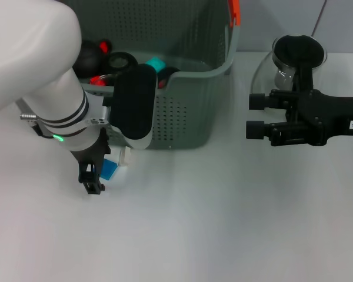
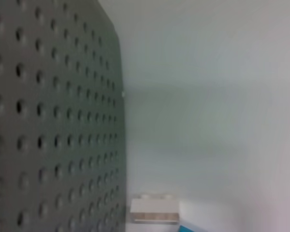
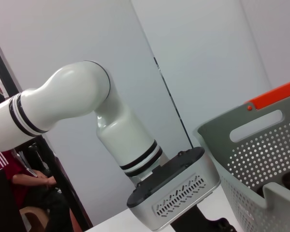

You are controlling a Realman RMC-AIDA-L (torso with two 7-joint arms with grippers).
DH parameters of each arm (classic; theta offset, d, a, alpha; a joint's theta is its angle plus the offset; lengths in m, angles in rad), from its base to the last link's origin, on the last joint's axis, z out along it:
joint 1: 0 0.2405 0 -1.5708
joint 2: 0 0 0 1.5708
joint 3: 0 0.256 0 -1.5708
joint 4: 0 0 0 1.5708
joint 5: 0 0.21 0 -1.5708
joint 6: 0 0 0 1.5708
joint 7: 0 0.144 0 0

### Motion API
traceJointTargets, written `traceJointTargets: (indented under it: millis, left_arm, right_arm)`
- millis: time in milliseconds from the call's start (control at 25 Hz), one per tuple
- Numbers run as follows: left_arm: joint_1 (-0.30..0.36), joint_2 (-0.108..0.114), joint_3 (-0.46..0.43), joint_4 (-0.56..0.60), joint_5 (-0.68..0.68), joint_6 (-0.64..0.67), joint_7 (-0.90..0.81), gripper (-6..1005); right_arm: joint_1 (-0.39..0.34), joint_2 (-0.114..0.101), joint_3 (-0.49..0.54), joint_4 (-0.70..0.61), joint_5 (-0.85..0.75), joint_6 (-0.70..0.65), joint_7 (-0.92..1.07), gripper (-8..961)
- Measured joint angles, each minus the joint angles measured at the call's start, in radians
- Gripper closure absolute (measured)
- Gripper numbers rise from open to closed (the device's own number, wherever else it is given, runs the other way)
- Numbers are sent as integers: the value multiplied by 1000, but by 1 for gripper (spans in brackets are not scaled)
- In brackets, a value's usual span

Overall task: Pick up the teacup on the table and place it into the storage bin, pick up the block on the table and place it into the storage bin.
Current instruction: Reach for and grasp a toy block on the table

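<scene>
1. Our left gripper (image 1: 97, 176) is down at the table (image 1: 223, 235) just in front of the storage bin (image 1: 188, 111), its black fingers pointing down beside the block (image 1: 110, 168); whether they are spread or pinched we cannot tell, since the arm's body hides most of them

2. We see the block as a blue piece with a white piece (image 1: 125, 156) against it, resting on the table close to the bin's front wall; the left wrist view shows the same white piece (image 2: 153, 211) and a sliver of blue (image 2: 193, 228) right by the perforated wall (image 2: 53, 121)

3. We judge the step in hand to be the pick-up of the block, with the grasp not yet confirmed, as the block looks to be resting on the surface

4. Next, we reckon the fingers must settle around the block, clamp it, then lift high enough to clear the bin's front rim before carrying it over and releasing it inside

5. Farther back, the storage bin already holds several dark items and a teal one (image 1: 155, 63); we cannot make out a teacup anywhere on the table

6. Our right gripper (image 1: 256, 115) hangs off to the right, well apart from the bin, its two fingers parted and grasping nothing, just in front of a glass pitcher (image 1: 294, 59)
</scene>
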Motion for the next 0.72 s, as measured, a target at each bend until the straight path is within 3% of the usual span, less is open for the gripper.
traceJointTargets:
  millis: [80, 400, 720]
  left_arm:
    - [-8, 1, 0, 15, 0, -10, -2, 85]
    - [-26, 2, -2, 45, 0, -33, -3, 284]
    - [-43, 3, -10, 78, 0, -49, -3, 307]
  right_arm:
    - [0, 0, 0, 0, 0, 0, -1, 13]
    - [-1, 0, 0, 0, 1, 0, -2, 13]
    - [-2, 0, 2, 0, 3, 0, -2, 12]
